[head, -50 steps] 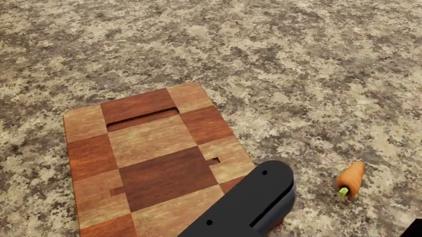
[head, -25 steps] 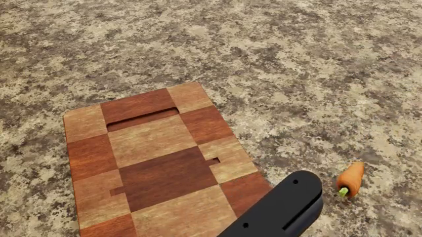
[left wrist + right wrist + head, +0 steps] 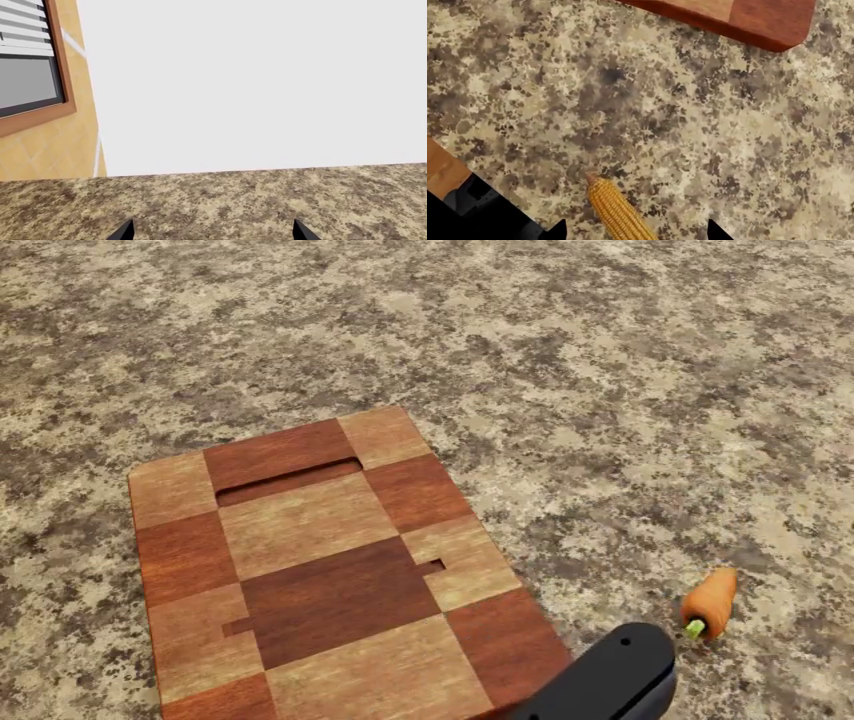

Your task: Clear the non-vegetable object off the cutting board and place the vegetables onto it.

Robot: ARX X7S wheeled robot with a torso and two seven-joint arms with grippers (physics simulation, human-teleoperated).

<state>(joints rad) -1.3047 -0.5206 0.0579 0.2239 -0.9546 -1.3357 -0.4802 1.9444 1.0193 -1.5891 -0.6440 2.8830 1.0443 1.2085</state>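
Right gripper point(image 3: 634, 235) spread wide, empty, fingertips straddling corn cob point(image 3: 617, 212) lying on speckled countertop point(image 3: 707, 125). Cutting board point(image 3: 320, 570) near, bare. Orange carrot piece point(image 3: 709, 603) already off board, on counter beside it. Artichoke not visible. Left gripper point(image 3: 210, 232) spread, empty, facing wall. Judgement: lower right gripper square across cob's middle, close firmly; ridged round cob may roll.

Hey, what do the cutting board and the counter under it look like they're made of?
The cutting board looks like wood: tan and reddish-brown blocks in a checker pattern with visible grain, fairly matte. The counter looks like granite or similar stone, speckled beige, grey and dark brown; being a simulator's render, it might equally be a laminate print.
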